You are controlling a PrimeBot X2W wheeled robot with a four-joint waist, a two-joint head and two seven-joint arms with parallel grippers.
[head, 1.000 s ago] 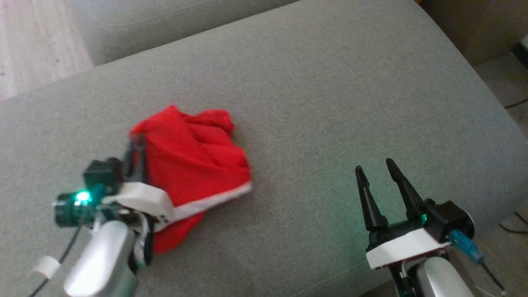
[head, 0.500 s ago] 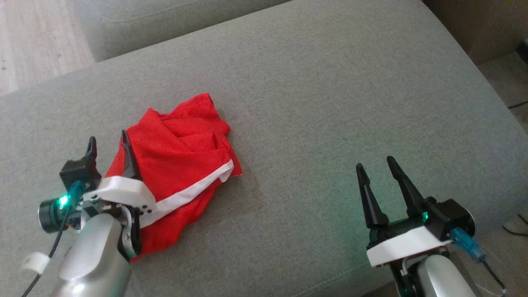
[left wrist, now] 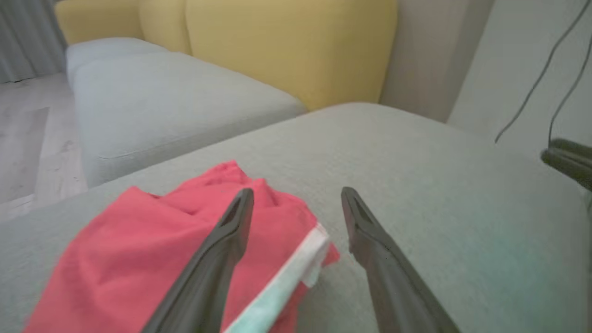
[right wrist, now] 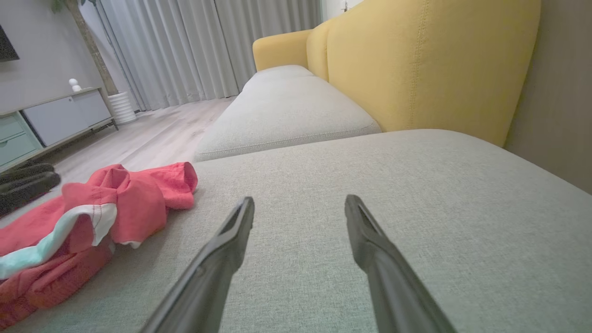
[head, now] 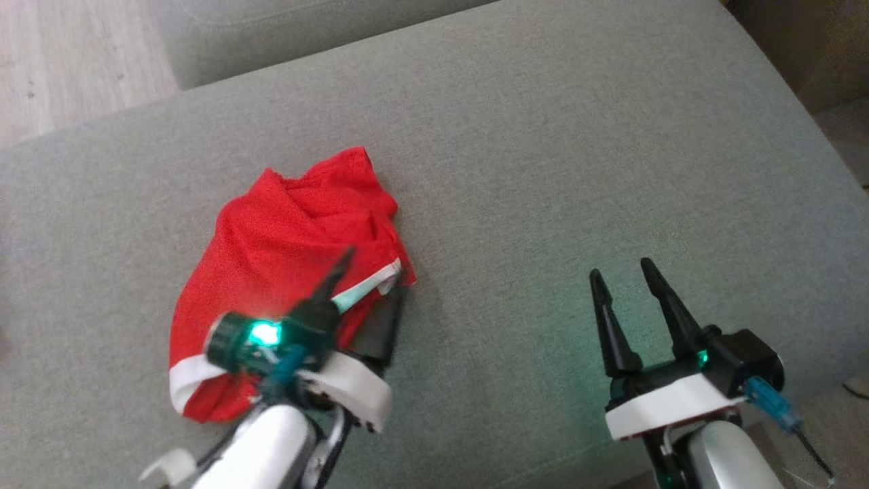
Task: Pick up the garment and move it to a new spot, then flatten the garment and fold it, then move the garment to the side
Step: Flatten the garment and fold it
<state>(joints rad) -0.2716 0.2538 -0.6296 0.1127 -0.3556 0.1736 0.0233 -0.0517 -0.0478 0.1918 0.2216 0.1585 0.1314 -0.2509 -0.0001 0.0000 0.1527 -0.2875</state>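
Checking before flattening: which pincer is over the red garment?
The left pincer: open, it hangs over the garment's white-trimmed edge; the right pincer stands apart over bare cushion.

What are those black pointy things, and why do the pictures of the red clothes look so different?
Those are a robot's two grippers, which are its hands. Each has two long dark fingers. One picture comes from a camera on its head, looking down. There the left gripper hovers over the edge of a crumpled red garment with a white stripe. The right gripper hovers over the bare grey sofa cushion. The other two pictures come from little cameras on each wrist, looking along the fingers. Both grippers are open and neither holds anything. The garment just lies on the cushion. Behind it is a yellow backrest.
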